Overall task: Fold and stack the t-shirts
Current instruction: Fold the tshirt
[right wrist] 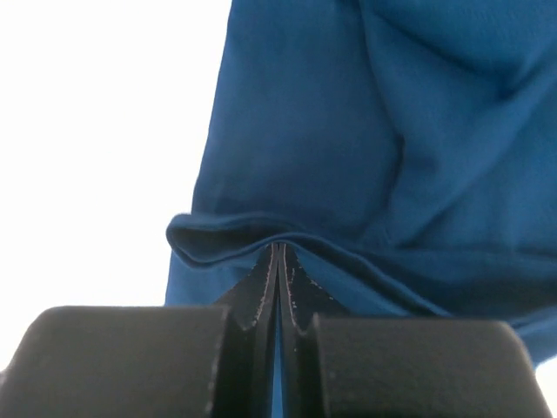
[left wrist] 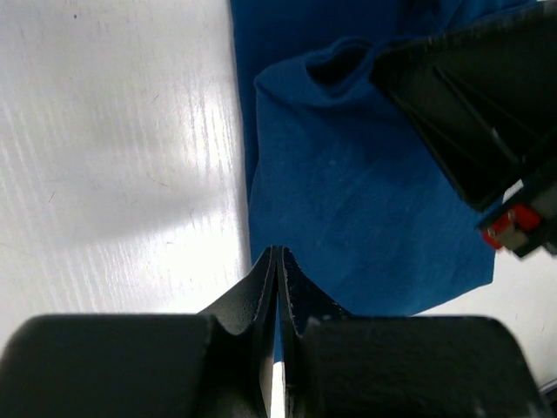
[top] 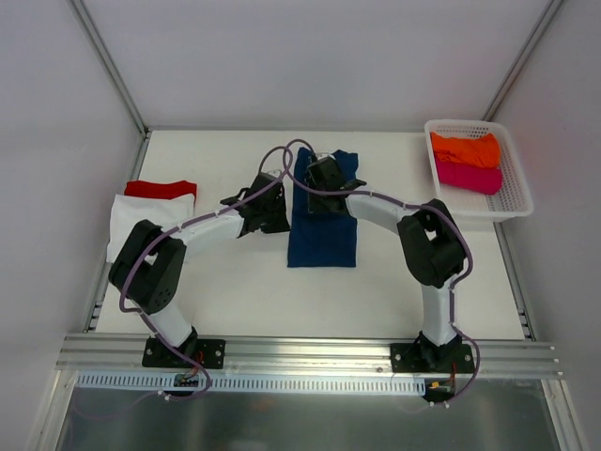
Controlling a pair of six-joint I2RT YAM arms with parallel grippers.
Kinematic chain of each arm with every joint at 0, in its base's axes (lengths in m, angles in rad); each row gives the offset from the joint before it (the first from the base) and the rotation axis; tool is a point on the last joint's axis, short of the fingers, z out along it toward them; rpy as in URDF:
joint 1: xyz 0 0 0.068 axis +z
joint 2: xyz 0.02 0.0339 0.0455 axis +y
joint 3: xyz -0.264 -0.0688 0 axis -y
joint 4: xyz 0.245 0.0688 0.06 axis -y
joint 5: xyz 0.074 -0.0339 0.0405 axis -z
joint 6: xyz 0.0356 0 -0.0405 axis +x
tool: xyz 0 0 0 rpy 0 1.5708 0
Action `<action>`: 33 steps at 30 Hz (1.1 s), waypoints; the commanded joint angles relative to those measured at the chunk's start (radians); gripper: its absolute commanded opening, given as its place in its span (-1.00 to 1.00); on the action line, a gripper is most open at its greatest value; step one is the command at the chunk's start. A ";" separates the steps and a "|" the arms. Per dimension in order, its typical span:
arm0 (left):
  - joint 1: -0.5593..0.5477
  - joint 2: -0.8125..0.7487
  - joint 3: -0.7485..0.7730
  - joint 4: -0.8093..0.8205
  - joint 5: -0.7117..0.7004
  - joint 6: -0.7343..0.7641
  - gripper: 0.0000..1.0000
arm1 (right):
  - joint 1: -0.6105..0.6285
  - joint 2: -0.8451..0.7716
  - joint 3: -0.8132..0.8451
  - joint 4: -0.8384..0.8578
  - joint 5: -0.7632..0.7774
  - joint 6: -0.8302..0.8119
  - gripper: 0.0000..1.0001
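The navy t-shirt (top: 324,240) lies in the middle of the table as a long narrow strip; its chest print is hidden. My left gripper (top: 282,214) is at the strip's left edge, shut just above that edge (left wrist: 277,252). My right gripper (top: 319,188) is over the strip's far end, shut on a raised fold of the navy cloth (right wrist: 278,246). The shirt fills much of both the left wrist view (left wrist: 365,200) and the right wrist view (right wrist: 348,113). A folded white t-shirt (top: 141,221) and a red one (top: 161,189) lie at the far left.
A white mesh basket (top: 515,202) stands at the back right with an orange t-shirt (top: 465,148) and a magenta one (top: 467,176) in it. The right gripper's black body (left wrist: 470,113) shows in the left wrist view. Metal frame rails run along the table's edges.
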 commanded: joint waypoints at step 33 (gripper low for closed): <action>-0.091 -0.510 -0.712 0.517 0.156 -0.121 0.98 | 0.218 -0.878 -0.785 -0.051 0.259 0.277 0.72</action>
